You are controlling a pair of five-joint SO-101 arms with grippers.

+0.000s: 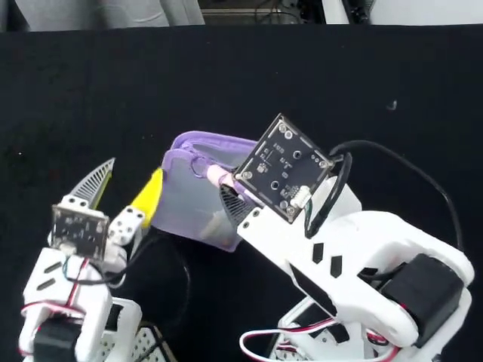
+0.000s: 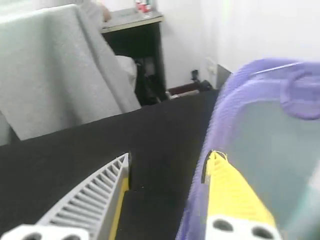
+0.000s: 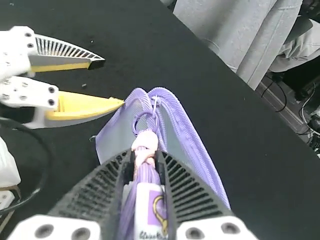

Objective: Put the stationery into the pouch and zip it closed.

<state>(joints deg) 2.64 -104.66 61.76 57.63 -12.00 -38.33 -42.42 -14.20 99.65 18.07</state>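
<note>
**Right gripper clamped on the zip pull, left gripper open at the pouch's end**

Your right arm is leaning in from the near right side of the table (image 1: 90, 90), with its wrist pitching down over the pouch (image 1: 185, 207). The right gripper (image 3: 145, 157) is pressing its fingers together on the pink zip pull (image 3: 146, 142) at the top of the pouch.

Your left arm is sitting at the near left, with the left gripper (image 1: 134, 167) pointing toward the far edge. Its fingers are standing well apart. The grey finger (image 2: 95, 200) is hanging over bare table. The yellow finger (image 2: 230, 192) is touching the end of the pouch on that arm's side.

The pouch is hanging in the air above the middle of the table, between the two grippers. It is purple with see-through sides, and you cannot tell what is lying inside.

For room to move, you are getting open black surface across the far half of the table. The far edge is running along the top of the high view, with a grey cloth (image 2: 55, 75) hanging beyond it. Open surface is also lying out past the grey finger.

A black cable (image 1: 400, 162) is looping off the right arm's wrist on its outer side. A second cable (image 1: 170, 256) is lying between the two arm bases, near the pouch's near side.
</note>
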